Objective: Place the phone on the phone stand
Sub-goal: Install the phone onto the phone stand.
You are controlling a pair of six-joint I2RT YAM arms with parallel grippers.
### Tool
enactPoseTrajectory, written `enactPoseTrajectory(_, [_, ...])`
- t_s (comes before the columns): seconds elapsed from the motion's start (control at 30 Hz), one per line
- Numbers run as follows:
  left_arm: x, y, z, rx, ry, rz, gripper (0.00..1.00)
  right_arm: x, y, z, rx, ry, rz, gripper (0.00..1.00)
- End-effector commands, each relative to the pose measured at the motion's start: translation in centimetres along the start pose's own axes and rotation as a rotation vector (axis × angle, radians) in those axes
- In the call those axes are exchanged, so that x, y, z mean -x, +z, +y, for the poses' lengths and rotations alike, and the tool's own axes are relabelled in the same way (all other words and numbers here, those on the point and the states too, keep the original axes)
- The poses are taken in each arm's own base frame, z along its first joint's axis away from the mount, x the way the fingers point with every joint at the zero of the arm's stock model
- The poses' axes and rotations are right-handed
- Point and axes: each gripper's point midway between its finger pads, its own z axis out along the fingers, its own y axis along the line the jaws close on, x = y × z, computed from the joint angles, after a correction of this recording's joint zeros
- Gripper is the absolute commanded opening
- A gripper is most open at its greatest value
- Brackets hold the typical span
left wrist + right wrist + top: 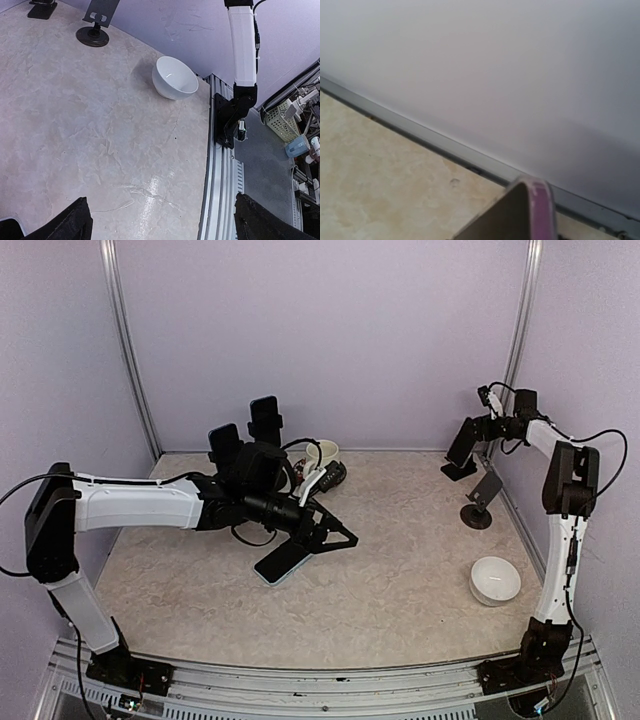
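Observation:
A phone in a pale blue case [283, 562] lies flat on the table, mid-left. My left gripper [335, 527] hovers just above and right of it, open wide; its dark fingertips [75, 222] frame bare table with nothing between them. At the back right a dark phone [462, 448] leans on a small phone stand, and my right gripper [487, 427] is close behind its top. The right wrist view shows only this phone's purple-edged corner [532, 212], not the fingers. An empty phone stand [482, 498] [95, 25] stands in front of it.
Two more phone stands stand upright at the back behind my left arm, beside a white cup [325, 452]. A white bowl [495, 580] [174, 77] sits near the right arm's base. Walls enclose the table; the metal rail [222, 170] marks its near edge.

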Motion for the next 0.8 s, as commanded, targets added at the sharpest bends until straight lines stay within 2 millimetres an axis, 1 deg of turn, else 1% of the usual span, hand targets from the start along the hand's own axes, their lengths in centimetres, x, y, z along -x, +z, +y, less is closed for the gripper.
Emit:
enactPoseTrajectory(0.0, [1.5, -0.1, -0.2, -0.014, 0.028, -0.022, 0.96, 0.8, -0.8, -1.7, -0.069, -0.011, -0.008, 0.72])
enactPoseTrajectory(0.03, [1.5, -0.1, -0.2, -0.014, 0.027, -0.022, 0.97, 0.9, -0.9, -2.0, -0.086, -0.010, -0.005, 0.78])
enactPoseTrajectory(0.07, [1.4, -0.1, -0.1, -0.014, 0.027, -0.021, 0.97, 0.9, -1.0, -2.1, -0.100, -0.008, -0.003, 0.85])
enactPoseTrajectory(0.1, [1.4, -0.1, -0.1, -0.013, 0.026, -0.020, 0.97, 1.0, -1.2, -2.4, -0.116, -0.007, -0.002, 0.98])
enactPoseTrajectory(0.13, [1.5, -0.1, -0.2, -0.013, 0.026, -0.022, 0.97, 1.2, -1.3, -2.6, -0.132, -0.003, -0.001, 1.00])
enactPoseTrajectory(0.23, [1.5, -0.2, -0.2, -0.011, 0.029, -0.023, 0.97, 1.8, -2.0, -3.4, -0.193, 0.022, -0.006, 1.00])
enactPoseTrajectory(0.4, [1.4, -0.5, -0.2, -0.001, 0.032, -0.027, 0.97, 2.9, -3.1, -3.4, -0.232, 0.053, -0.027, 1.00])
enactPoseTrajectory(0.47, [1.3, -0.5, -0.1, 0.006, 0.033, -0.028, 0.98, 3.4, -3.8, -3.6, -0.275, 0.077, -0.020, 1.00])
enactPoseTrajectory(0.53, [1.2, -0.6, -0.1, 0.010, 0.032, -0.034, 0.99, 3.7, -4.5, -3.3, -0.321, 0.096, 0.002, 1.00])
enactPoseTrajectory(0.63, [1.2, -0.8, -0.1, 0.013, 0.033, -0.051, 0.99, 4.6, -5.7, -2.3, -0.389, 0.104, 0.019, 1.00])
enactPoseTrajectory(0.67, [1.1, -0.8, 0.0, 0.016, 0.029, -0.053, 0.99, 5.4, -6.4, -1.6, -0.407, 0.108, 0.010, 1.00])
enactPoseTrajectory(0.73, [0.8, -0.9, 0.0, 0.030, 0.029, -0.053, 0.99, 5.9, -7.0, -0.2, -0.409, 0.127, 0.015, 1.00])
enactPoseTrajectory(0.77, [0.8, -1.0, 0.0, 0.036, 0.033, -0.056, 0.99, 6.0, -6.9, 0.9, -0.403, 0.134, 0.023, 1.00])
